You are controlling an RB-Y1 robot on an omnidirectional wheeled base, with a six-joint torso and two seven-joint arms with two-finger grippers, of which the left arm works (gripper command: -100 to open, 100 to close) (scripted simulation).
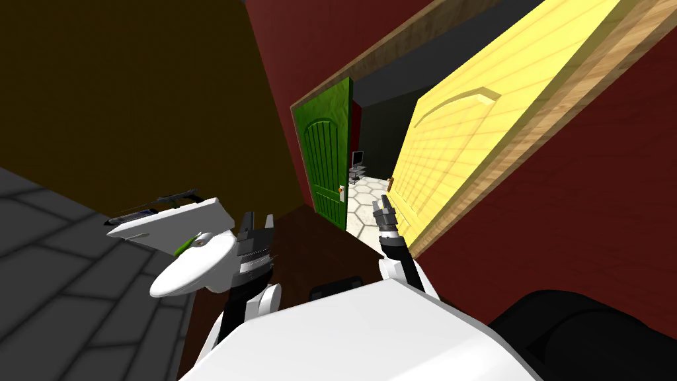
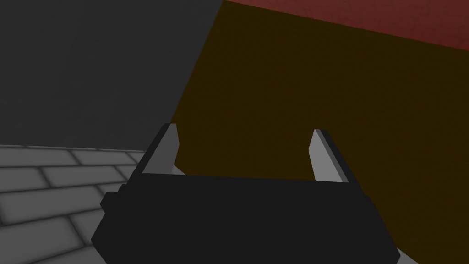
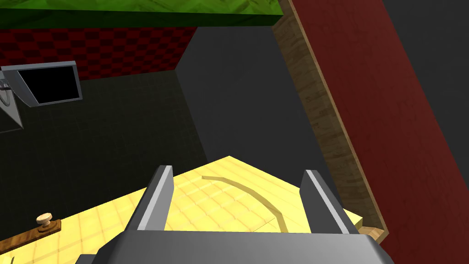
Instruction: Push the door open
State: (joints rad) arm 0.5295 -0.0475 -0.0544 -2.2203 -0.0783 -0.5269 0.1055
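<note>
yellow door (image 1: 463, 132): smooth, planked | door frame (image 3: 318, 114): rough grained wood | green door (image 1: 327, 159): glossy grained wood

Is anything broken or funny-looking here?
Nothing looks broken or spilled. The only odd thing: the two doors don't match, a green door on one side and a yellow door on the other, both standing partly open.
</note>
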